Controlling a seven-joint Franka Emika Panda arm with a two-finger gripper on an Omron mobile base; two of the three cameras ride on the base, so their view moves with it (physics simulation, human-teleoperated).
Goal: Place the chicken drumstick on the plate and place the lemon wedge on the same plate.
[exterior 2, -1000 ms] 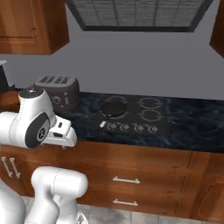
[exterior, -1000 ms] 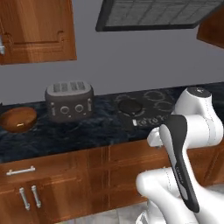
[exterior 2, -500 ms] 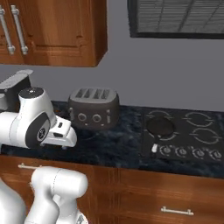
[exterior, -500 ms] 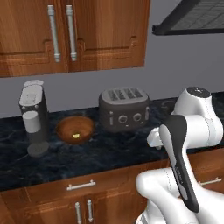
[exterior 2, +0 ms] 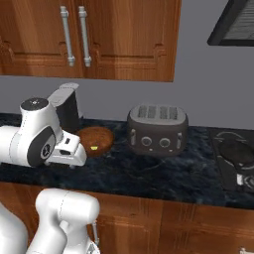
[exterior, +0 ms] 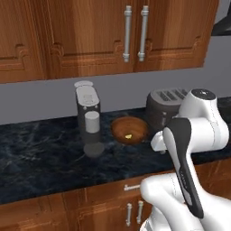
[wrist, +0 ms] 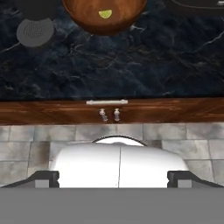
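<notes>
Your widest landmark is the dark marbled tabletop (exterior: 40, 149), running under the wooden wall cabinets (exterior: 90, 36) and carrying everything you need to sort out. On it, the grey toaster (exterior 2: 158, 130) sits toward the stove side, and the coffee machine (exterior: 89, 118) stands upright just beside the brown bowl (exterior: 130, 130), so the bowl lies between those two appliances. Your arm is folded up in front of the base drawers, held high and tucked in, which reads as a travel posture suited to driving along the tabletop, not a reach. The gripper (exterior 2: 69, 151) hangs off the wrist in the right base view, well short of the bowl and above the tabletop edge; its jaws are parted, and nothing appears to be held in it. Now the small part: the lemon wedge (wrist: 105, 14) lies inside the bowl, a yellow-green sliver resting on the bowl's floor, also visible from the left base view. You have no plate and no chicken drumstick to look at here, so judge the task as barely begun. Expect the bowl's raised wall to force a steep descent onto the wedge.
</notes>
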